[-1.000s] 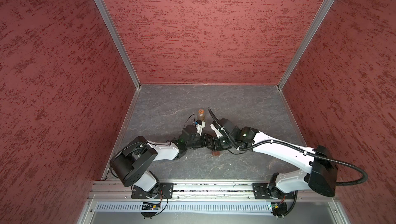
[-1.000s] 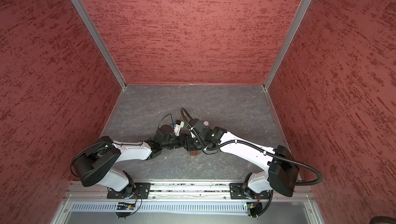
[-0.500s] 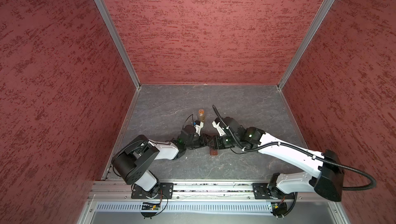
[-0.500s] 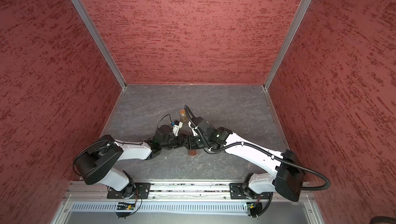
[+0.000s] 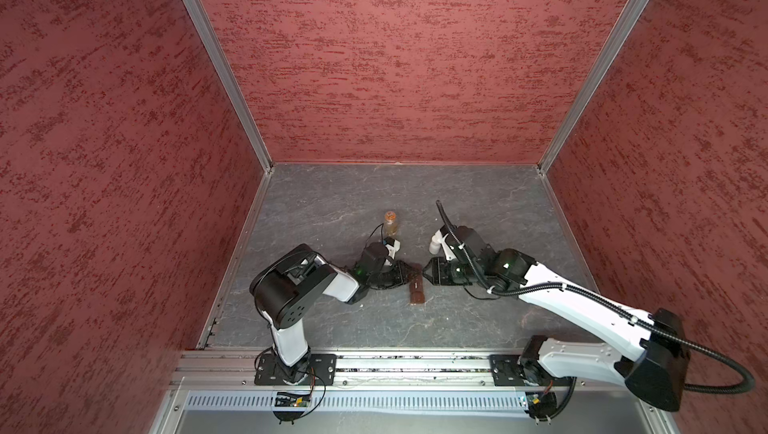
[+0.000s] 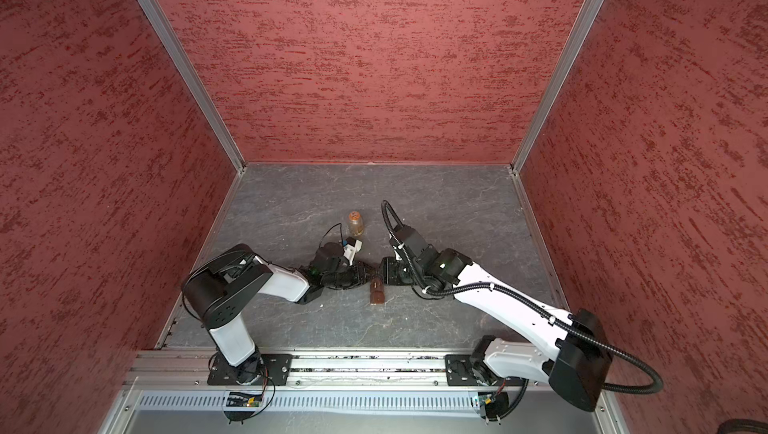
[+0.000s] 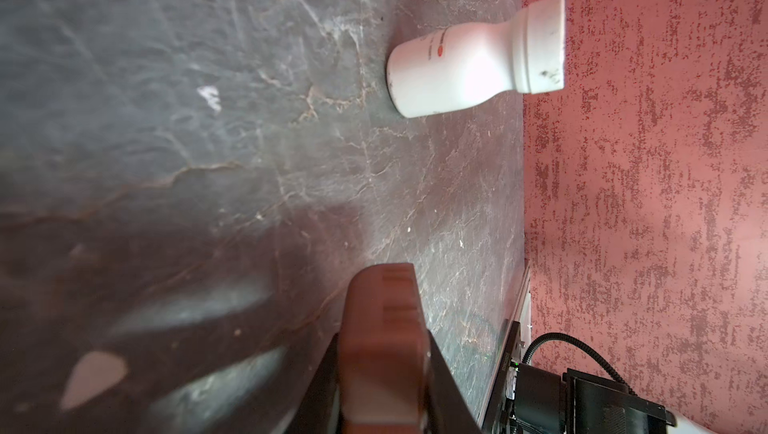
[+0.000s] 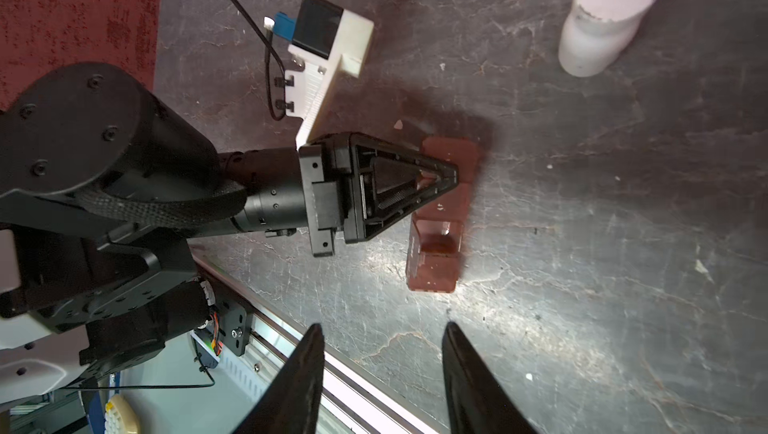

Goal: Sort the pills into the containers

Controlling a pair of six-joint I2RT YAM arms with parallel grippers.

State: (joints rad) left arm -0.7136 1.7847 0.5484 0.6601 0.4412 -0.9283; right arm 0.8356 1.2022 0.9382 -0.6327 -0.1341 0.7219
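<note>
The long brown box of containers [image 5: 417, 291] [image 6: 377, 291] [image 8: 434, 272] lies flat on the grey table. My left gripper [image 5: 405, 276] [image 6: 365, 276] [image 7: 382, 340] [image 8: 451, 174] is shut on the box's far half from the left. One cell [image 8: 438, 236] near the gripper tips looks uncovered. My right gripper [image 5: 428, 276] [image 8: 382, 328] hangs open just right of the box, with only bare table between its fingers. Tiny whitish specks [image 8: 399, 123] [image 7: 210, 95] lie scattered on the table around the box.
A white bottle [image 5: 435, 243] [image 7: 469, 62] [image 8: 602, 24] stands beyond the box to the right. An amber bottle with an orange cap [image 5: 390, 224] [image 6: 355, 224] stands behind the left gripper. Red walls close off three sides, and a metal rail [image 5: 395, 363] runs along the front.
My right gripper has drawn back to the right, away from the box, and its jaws have opened wider. The left gripper has stayed on the box.
</note>
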